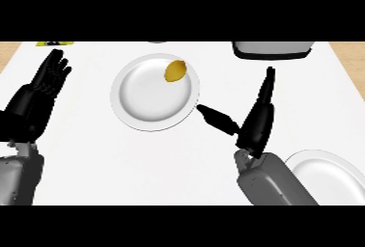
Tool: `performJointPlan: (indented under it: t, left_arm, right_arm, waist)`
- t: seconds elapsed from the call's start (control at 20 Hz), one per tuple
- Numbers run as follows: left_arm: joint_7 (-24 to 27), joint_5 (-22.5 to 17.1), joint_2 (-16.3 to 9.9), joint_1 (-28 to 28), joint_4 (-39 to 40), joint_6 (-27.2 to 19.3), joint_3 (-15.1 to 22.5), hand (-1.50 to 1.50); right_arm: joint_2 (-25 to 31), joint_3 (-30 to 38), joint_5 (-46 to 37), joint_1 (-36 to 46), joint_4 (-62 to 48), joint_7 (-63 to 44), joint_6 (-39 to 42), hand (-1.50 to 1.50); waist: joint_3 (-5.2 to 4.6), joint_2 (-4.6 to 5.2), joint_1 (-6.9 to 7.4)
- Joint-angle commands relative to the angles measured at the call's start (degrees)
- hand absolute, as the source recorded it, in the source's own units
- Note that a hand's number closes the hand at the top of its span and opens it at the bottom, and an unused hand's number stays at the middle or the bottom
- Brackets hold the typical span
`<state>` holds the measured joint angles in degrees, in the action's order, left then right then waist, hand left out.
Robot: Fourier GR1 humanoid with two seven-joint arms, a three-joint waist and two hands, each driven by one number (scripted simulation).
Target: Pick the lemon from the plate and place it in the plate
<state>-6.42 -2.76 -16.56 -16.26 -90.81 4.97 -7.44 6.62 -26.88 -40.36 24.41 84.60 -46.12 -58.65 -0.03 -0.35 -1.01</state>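
A yellow lemon (175, 71) lies near the upper right rim of a white plate (146, 103) at the middle of the counter. My right hand (254, 126) is open to the right of that plate, fingers straight and pointing away from me, thumb spread toward the plate's rim. It does not touch the lemon. A second white plate (329, 174) sits at the lower right, partly hidden behind my right forearm. My left hand (44, 82) rests open at the left edge, fingers up.
A grey appliance with a dark base (273, 49) stands at the back right. A small yellow and black item (55, 43) lies at the back left edge. Wood flooring shows past both side edges of the white counter.
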Motion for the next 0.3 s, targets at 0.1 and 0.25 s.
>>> performJointPlan:
  t: [0.1,0.25]
  left_arm:
    - [-0.22,-0.52,0.05,1.91,-1.51,1.94,-0.30,0.00]
    - [-0.49,0.57,0.93,1.12,-0.90,0.32,-0.25,0.00]
  right_arm:
    - [3.63,1.64,-3.77,-10.72,14.59,-1.82,6.96,-1.50]
    - [7.39,0.46,-3.07,-16.99,16.77,2.75,4.55,-1.50]
  waist:
    - [0.01,0.20,0.65]
    - [0.04,0.27,0.56]
